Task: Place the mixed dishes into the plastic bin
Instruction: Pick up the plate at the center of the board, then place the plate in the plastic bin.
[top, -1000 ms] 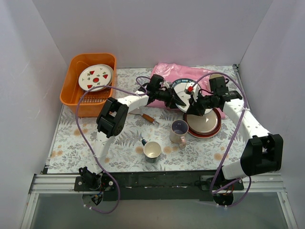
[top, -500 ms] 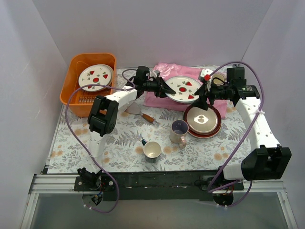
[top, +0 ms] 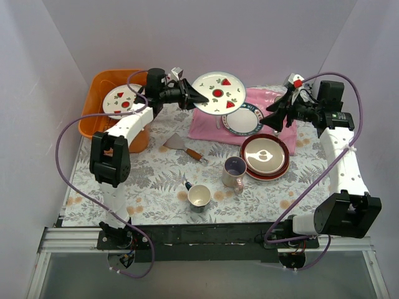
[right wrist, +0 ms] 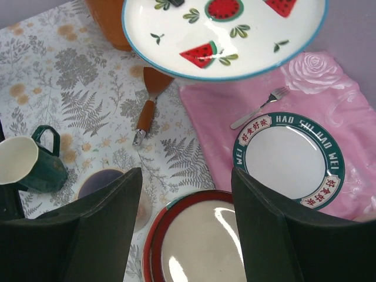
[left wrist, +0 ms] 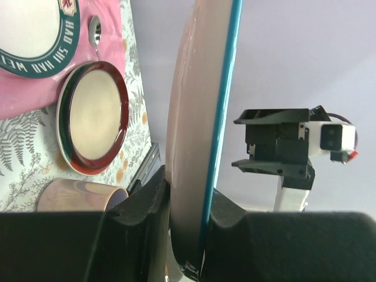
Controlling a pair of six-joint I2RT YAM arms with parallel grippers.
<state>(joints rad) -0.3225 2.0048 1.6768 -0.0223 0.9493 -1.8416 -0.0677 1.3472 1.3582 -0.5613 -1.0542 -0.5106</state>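
Orange bin (top: 89, 118) at ten o'clock holding fruit-marked plate (top: 120, 99); left claw (top: 198, 99) gripping watermelon plate (top: 219, 92); right claw (top: 276, 114) hanging open.

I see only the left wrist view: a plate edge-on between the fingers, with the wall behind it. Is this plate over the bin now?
Observer: Not yet. In the top view the plate, held by the left gripper, hangs to the right of the bin, above the edge of the pink cloth.
Operator: Thank you. Is there anything inside the bin?
Observer: Yes. A second plate, white with red fruit marks, lies flat in the far part of the bin.
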